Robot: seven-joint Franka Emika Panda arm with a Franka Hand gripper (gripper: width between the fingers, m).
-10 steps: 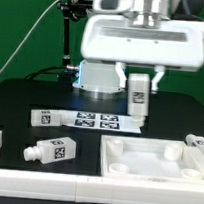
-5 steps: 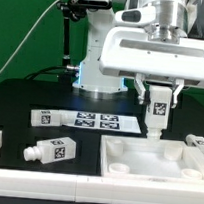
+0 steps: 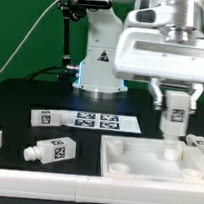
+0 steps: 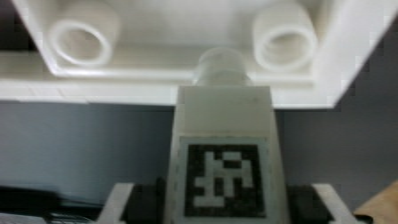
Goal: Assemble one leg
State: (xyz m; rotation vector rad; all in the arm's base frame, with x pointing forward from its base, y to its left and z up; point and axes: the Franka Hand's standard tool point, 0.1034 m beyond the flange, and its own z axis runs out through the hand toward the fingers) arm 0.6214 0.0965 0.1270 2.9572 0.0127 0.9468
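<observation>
While a spare leg (image 3: 47, 151) is lying on its side at the exterior view's left, with the marker board (image 3: 86, 120) just behind it, the work is happening further right, over the tabletop (image 3: 134, 176). There the gripper (image 3: 173, 104) is clamping 1 leg (image 3: 171, 126) between its 2 fingers, jaws closed on the block's sides, and is holding it upright with the stub (image 3: 171, 148) pointing down beside a right-hand socket (image 3: 172, 153). Whether the stub is already touching the rim is too fine to tell. In the wrist view the stub (image 4: 221, 68) is showing between 2 sockets, nearer the socket (image 4: 285, 40) and seemingly not yet centred on it. To do this step well, the arm is probably needing a small sideways correction first, then a straight, slow descent with the leg kept vertical; pushing down off-centre is risking a jam on the rim or the leg tilting in the grip.
</observation>
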